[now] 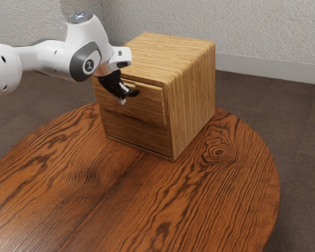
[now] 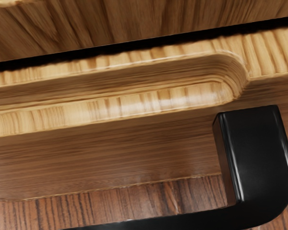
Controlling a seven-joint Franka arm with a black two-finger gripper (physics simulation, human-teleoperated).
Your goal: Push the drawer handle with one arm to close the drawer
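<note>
Nearest you in the exterior view is the round bench [image 1: 86, 210], its reddish-brown top marked with dark, swirling grain. Beyond its near part, your tool [image 1: 127, 96] tilts downward in front of the upper drawer [image 1: 146, 106], close to the handle [image 1: 129, 83]; you cannot tell from here whether it is spread or pressed together, nor whether it touches the wood. In the wrist view you see the handle as a long rounded recess in a pale wooden edge, with a black part of your tool just beside its rounded end. A narrow dark gap runs along the far side of that edge, with darker wood past it. The drawer sits in the upper part of the cabinet [image 1: 193, 100], and its front seems to stand slightly forward of the face below, which is in shadow; whether it is fully home you cannot tell. The cabinet stands upright on the far part of the bench, and your white arm [image 1: 42, 60] reaches in toward it from the exterior view's left. Farther back you have the dark brown floor [image 1: 252, 105], then a pale baseboard [image 1: 273, 71] and the rough, light grey wall [image 1: 268, 26].
</note>
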